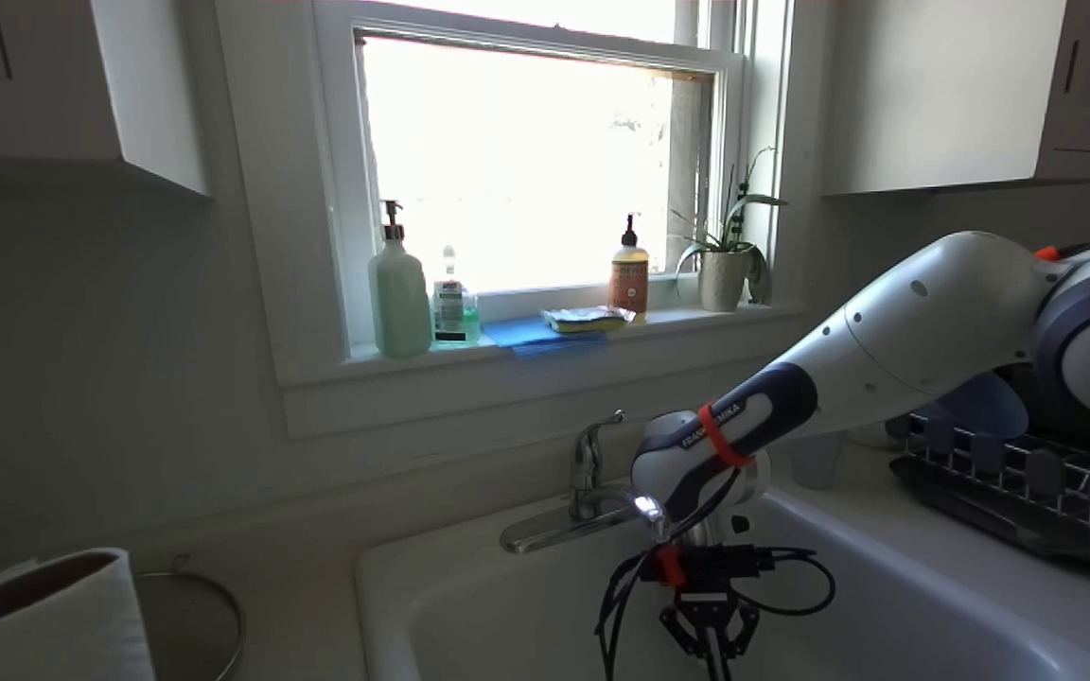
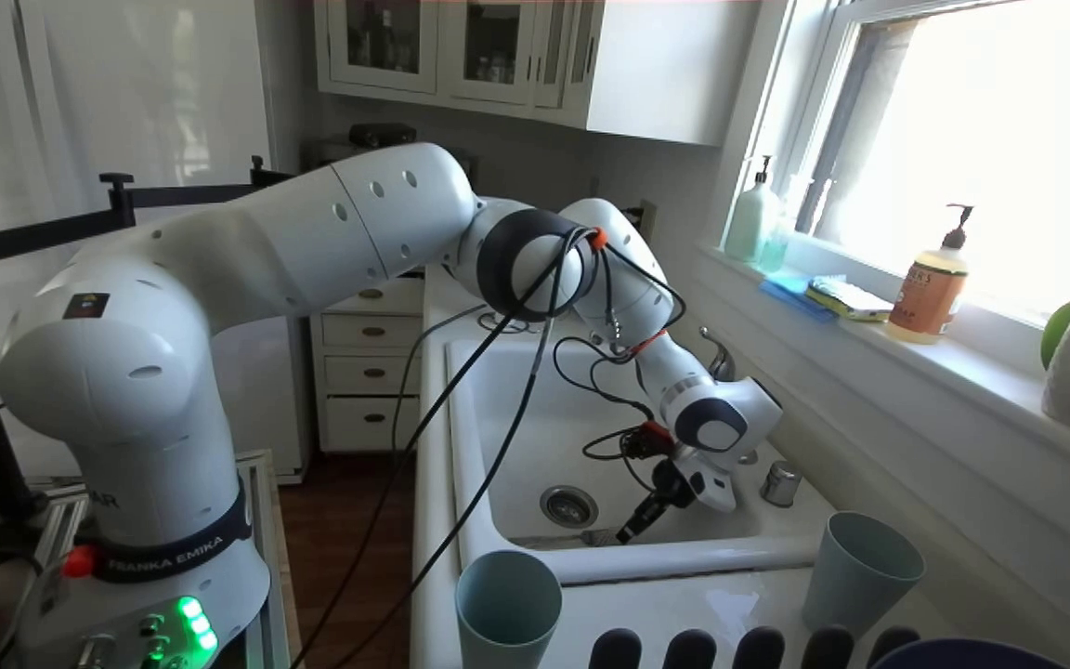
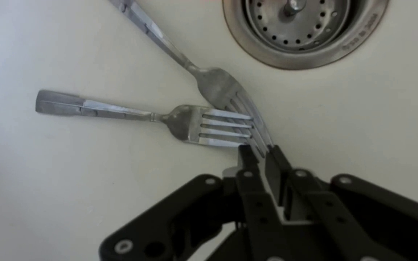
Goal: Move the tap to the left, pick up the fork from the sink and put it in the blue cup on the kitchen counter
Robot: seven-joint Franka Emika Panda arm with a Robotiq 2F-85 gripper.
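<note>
In the sink (image 2: 684,559) we see two forks (image 3: 179,124), tines overlapping, and the gripper (image 3: 261,153), fingers narrowly parted; whether it pinches a tine, we cannot tell. Beside the sink stand two pale blue tumblers (image 2: 509,609).

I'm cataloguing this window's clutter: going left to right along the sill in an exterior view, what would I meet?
In an exterior view: tall green pump bottle, smaller labelled bottle, yellow sponge, orange soap bottle, potted plant. I left out the blue sheet: it overlaps the sponge.
</note>
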